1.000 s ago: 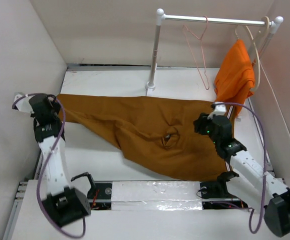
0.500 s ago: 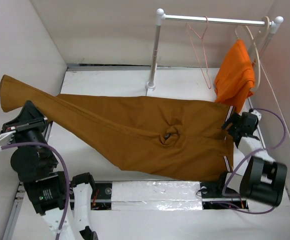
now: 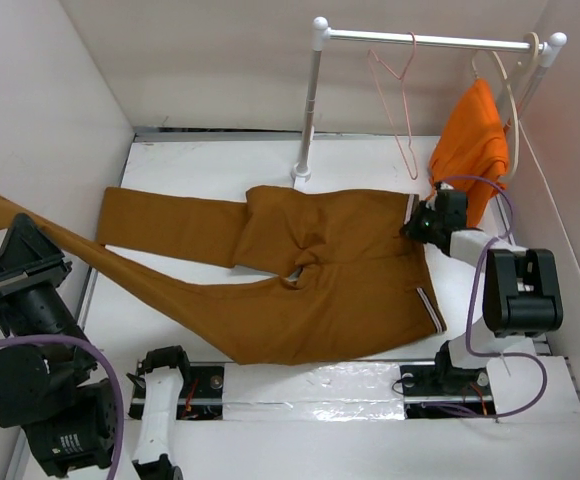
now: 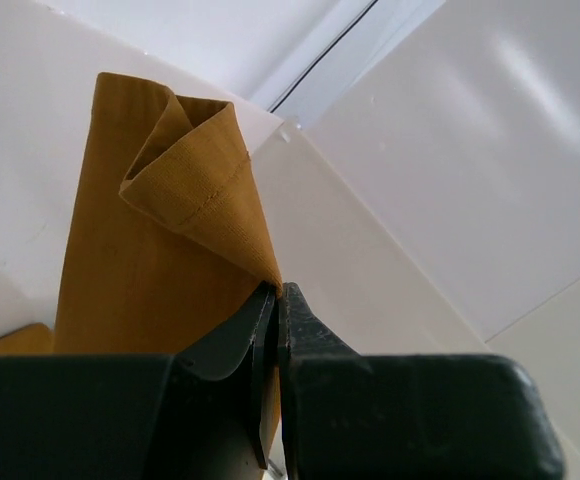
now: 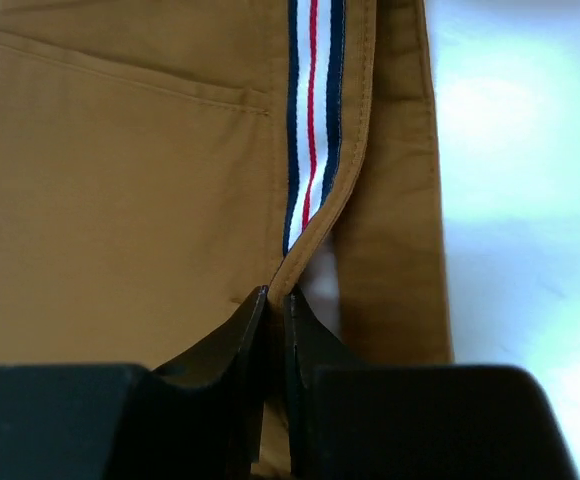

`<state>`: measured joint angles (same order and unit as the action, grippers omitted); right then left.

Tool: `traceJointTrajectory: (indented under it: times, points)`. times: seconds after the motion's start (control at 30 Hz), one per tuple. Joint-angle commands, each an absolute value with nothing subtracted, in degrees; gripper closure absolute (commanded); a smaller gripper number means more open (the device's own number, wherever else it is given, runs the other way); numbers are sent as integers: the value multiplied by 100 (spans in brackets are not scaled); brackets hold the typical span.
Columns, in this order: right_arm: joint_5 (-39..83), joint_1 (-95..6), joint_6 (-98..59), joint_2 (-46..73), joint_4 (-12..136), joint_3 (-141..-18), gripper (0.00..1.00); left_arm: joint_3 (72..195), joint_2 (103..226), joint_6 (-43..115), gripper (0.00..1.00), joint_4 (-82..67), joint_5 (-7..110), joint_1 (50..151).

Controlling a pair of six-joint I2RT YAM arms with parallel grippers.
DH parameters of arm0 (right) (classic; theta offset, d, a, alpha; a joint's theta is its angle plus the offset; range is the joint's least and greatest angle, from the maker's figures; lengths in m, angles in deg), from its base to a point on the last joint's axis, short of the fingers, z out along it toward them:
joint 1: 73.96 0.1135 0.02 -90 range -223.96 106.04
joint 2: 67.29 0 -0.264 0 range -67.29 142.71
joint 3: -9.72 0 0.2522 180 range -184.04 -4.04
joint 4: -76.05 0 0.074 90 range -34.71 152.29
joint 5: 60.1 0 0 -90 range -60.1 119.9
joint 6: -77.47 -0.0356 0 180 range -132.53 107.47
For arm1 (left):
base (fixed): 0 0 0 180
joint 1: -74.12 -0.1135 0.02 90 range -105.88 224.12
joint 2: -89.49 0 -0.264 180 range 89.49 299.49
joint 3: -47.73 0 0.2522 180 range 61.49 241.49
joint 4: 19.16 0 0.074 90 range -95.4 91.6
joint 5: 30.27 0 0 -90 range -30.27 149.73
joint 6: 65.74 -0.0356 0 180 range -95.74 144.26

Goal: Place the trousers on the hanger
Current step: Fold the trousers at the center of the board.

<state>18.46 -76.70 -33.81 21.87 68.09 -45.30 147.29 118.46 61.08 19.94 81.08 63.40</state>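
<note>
Right gripper point(image 5: 275, 297) pinches the trousers point(image 3: 315, 285) on a white, white-walled table point(image 3: 220, 160).

The white table point(image 3: 200, 165) carries the ochre trousers point(image 3: 330, 270) spread across its middle, with the waistband toward 3 o'clock. One leg lies flat toward 10 o'clock, the other runs toward 8 o'clock and rises clear past the edge. At 12 o'clock stands a white post foot point(image 3: 301, 176)
</note>
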Motion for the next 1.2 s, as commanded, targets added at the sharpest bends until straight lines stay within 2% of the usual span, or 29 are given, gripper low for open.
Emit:
traceJointTrajectory:
  times: [0.0, 0.03, 0.07, 0.13, 0.17, 0.2, 0.27, 0.3, 0.37, 0.4, 0.43, 0.47, 0.5, 0.53, 0.57, 0.6, 0.73, 0.8, 0.87, 0.97, 1.07, 1.1, 1.17]
  points:
    - [1672, -7475, -3416, 2515, 6654, -5526, 87, 14675, 11964, 5845, 100, 1745, 8258, 6401]
    - [1663, -7475, -3372, 2656, 6468, -5798, 87, 14596, 11911, 5845, 100, 1710, 8258, 6401]
    - [1646, -7475, -3241, 2866, 6397, -6010, 82, 14517, 11893, 5836, 100, 1684, 8258, 6453]
    - [1584, -7475, -3143, 2939, 6300, -6389, 67, 14209, 11858, 5818, 100, 1605, 8145, 6454]
    - [1601, -7475, -3047, 2860, 6247, -6468, 40, 14113, 11823, 5818, 100, 1535, 8109, 6454]
    - [1636, -7536, -2985, 2738, 6247, -6469, 26, 13929, 11805, 5827, 100, 1499, 8031, 6454]
    - [1715, -7589, -2836, 2387, 6247, -6329, 2, 13778, 11788, 5818, 100, 1412, 7995, 6454]
    - [1872, -7589, -2809, 1880, 6247, -6198, 2, 13664, 11788, 5836, 100, 1376, 7951, 6454]
    - [2171, -7589, -2782, 1281, 5861, -5671, 3, 13567, 11805, 5853, 100, 1271, 7863, 6454]
    - [2530, -7589, -2835, 608, 5634, -5434, 5, 13480, 11814, 5853, 100, 1236, 7750, 6454]
    - [2611, -7589, -2896, 244, 5588, -4831, 7, 13435, 11840, 5897, 100, 1166, 7688, 6454]
    - [2664, -7589, -3088, -116, 5527, -4495, 16, 13374, 11840, 5915, 100, 1121, 7635, 6454]
    - [2726, -7589, -3221, -477, 5465, -4169, 28, 13278, 11840, 5941, 100, 1086, 7582, 6454]
    - [2727, -7589, -3352, -1202, 5343, -3835, 45, 13207, 11849, 5985, 100, 1051, 7477, 6454]
    - [2674, -7589, -3519, -1549, 5324, -3214, 96, 13154, 11840, 6003, 100, 981, 7433, 6454]
    - [2552, -7528, -3677, -2214, 5167, -2947, 100, 13058, 11823, 6055, 100, 911, 7319, 6454]
    - [2691, -7466, -4117, -3422, 4160, -2163, 100, 12715, 11814, 6135, 100, 673, 6994, 6454]
    - [2945, -7466, -4189, -4161, 3586, -2118, 81, 12531, 11805, 6144, 100, 541, 6888, 6454]
    - [2832, -7466, -4354, -4443, 3557, -1987, 69, 12425, 11753, 6170, 100, 471, 6808, 6454]
    - [2753, -7466, -4269, -3823, 4215, -1820, 69, 12257, 11717, 6152, 100, 392, 6685, 6454]
    - [2735, -7405, -3953, -2391, 4541, -2336, 74, 12187, 11647, 6082, 100, 392, 6676, 6454]
    - [2718, -7405, -3856, -1691, 4620, -2468, 74, 12135, 11630, 6091, 100, 392, 6659, 6454]
    - [2534, -7352, -3602, -1081, 4953, -2836, 74, 12090, 11629, 6126, 100, 348, 6597, 6454]
